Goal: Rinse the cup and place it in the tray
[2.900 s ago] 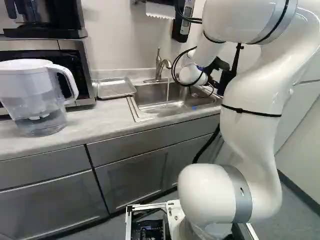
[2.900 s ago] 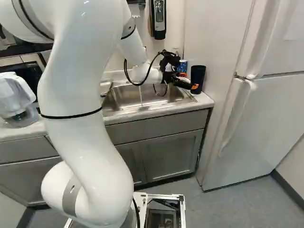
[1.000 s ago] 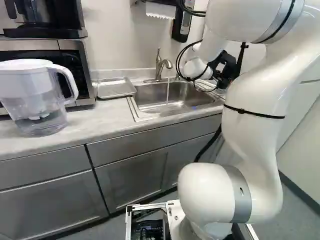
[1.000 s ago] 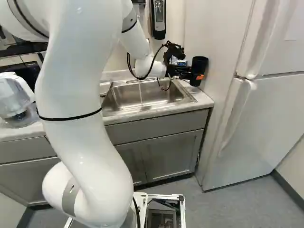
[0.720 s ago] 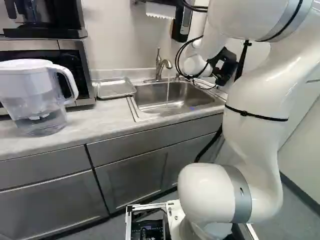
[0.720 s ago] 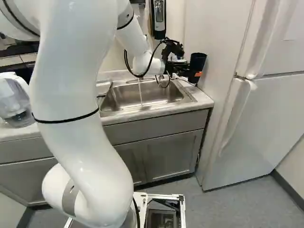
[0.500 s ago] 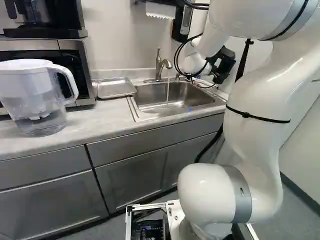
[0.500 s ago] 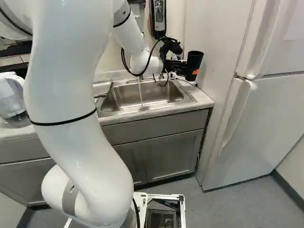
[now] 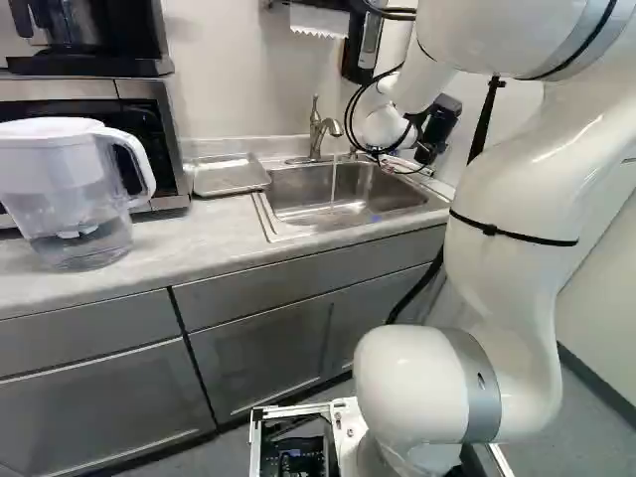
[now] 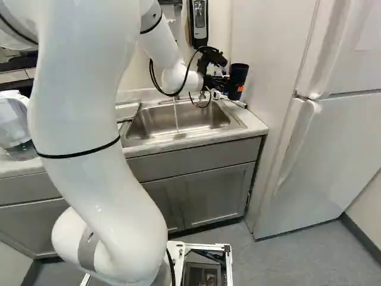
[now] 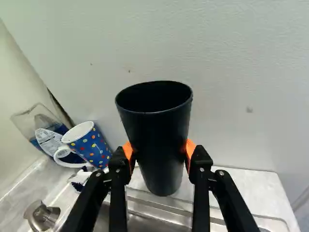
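- And there it was: the gripper [image 10: 221,82] had the cup [image 11: 161,140] clamped, orange pads [image 11: 128,151] pressing from two sides!
- The cup, mouth up, stood out at the sink's [image 10: 149,124] fridge-side [image 10: 333,149] end; whether its base touched anything, nobody could tell.
- Water [image 10: 176,116] ran from the tap [image 9: 317,134], well apart from the cup.
- Over on the counter [image 9: 179,238], the tray [image 9: 231,176] sat beside the sink.
- Near the cup, a spotted mug [image 11: 95,147] leaned!

The cup [image 11: 157,140] between the jaws is plain black, the pads [image 11: 190,149] orange; beside them, a blue mug [image 11: 94,145] has multicoloured dots.
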